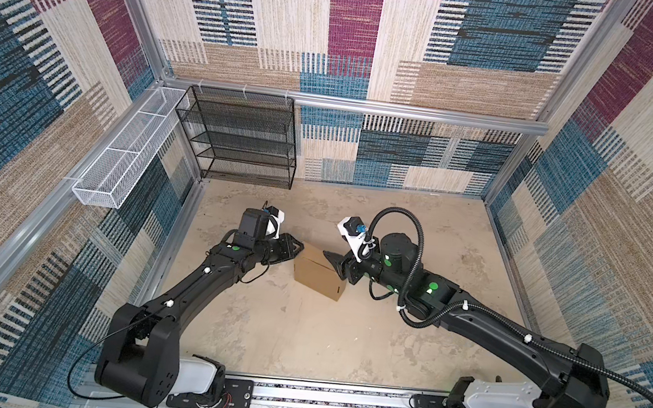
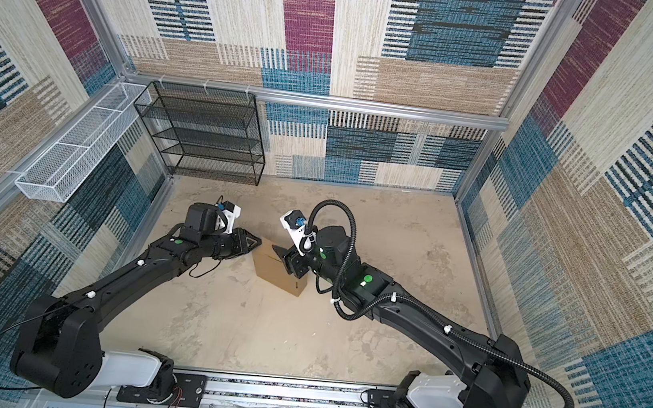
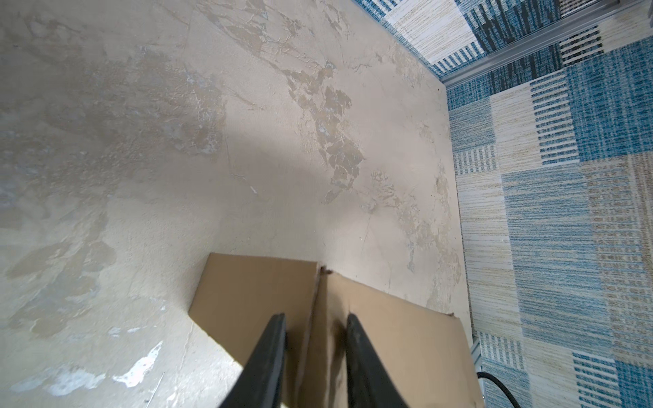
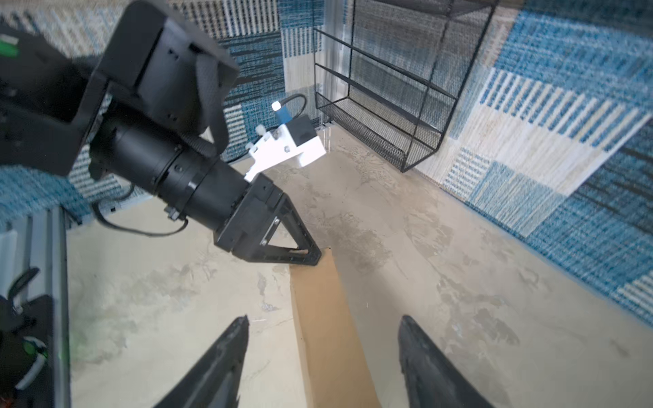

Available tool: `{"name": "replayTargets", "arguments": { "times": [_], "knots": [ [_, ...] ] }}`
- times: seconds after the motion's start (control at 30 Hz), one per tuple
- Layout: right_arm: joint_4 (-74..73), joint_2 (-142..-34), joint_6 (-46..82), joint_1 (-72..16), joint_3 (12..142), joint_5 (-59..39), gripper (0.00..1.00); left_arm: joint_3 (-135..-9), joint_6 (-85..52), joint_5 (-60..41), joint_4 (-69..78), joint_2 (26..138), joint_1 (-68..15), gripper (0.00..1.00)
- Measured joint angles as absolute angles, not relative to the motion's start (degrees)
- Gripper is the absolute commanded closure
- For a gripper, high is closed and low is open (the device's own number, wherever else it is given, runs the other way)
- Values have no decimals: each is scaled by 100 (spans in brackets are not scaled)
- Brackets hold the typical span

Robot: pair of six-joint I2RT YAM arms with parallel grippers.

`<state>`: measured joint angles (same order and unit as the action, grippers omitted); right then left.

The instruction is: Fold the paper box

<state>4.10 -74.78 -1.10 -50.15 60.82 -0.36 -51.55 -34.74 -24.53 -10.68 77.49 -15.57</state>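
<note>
The paper box (image 1: 318, 277) (image 2: 277, 270) is plain brown cardboard, folded up and standing mid-table. My left gripper (image 1: 298, 248) (image 2: 257, 242) reaches in from the left to its upper left corner. In the left wrist view its jaws (image 3: 316, 316) stand narrow, pinching a cardboard ridge where two panels of the box (image 3: 254, 293) meet. My right gripper (image 1: 329, 256) (image 2: 277, 249) comes from the right over the box's top. In the right wrist view it (image 4: 323, 319) is open, its fingers astride the narrow top strip of the box (image 4: 318, 318) without touching it. The left gripper (image 4: 316, 256) shows at that strip's far end.
A black wire shelf (image 1: 240, 136) (image 4: 399, 106) stands at the back left against the wall. A white mesh basket (image 1: 125, 153) hangs on the left wall rail. Patterned walls close in three sides; the aluminium base rail (image 1: 315, 396) runs along the front.
</note>
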Motion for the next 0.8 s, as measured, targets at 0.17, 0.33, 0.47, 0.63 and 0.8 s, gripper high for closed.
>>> {"name": "replayTargets", "arguments": {
  "times": [0.17, 0.33, 0.47, 0.63, 0.8],
  "knots": [
    [958, -7467, 1483, -5013, 6101, 115, 46, -5155, -3474, -2434, -1061, 7747, -1562, 68],
    [1280, -7192, 2818, -5011, 5833, 266, 50, -5142, -3474, -2429, -1039, 7743, -1562, 67],
    [1382, -6978, 3730, -5009, 5535, 329, 52, -5052, -3496, -2432, -961, 7684, -1562, 67],
    [1393, -6958, 4600, -4954, 5223, 325, 52, -4936, -3540, -2421, -867, 7599, -1562, 67],
    [1105, -6965, 5271, -4740, 4888, 139, 52, -4906, -3557, -2418, -832, 7579, -1562, 67]
  ]
}}
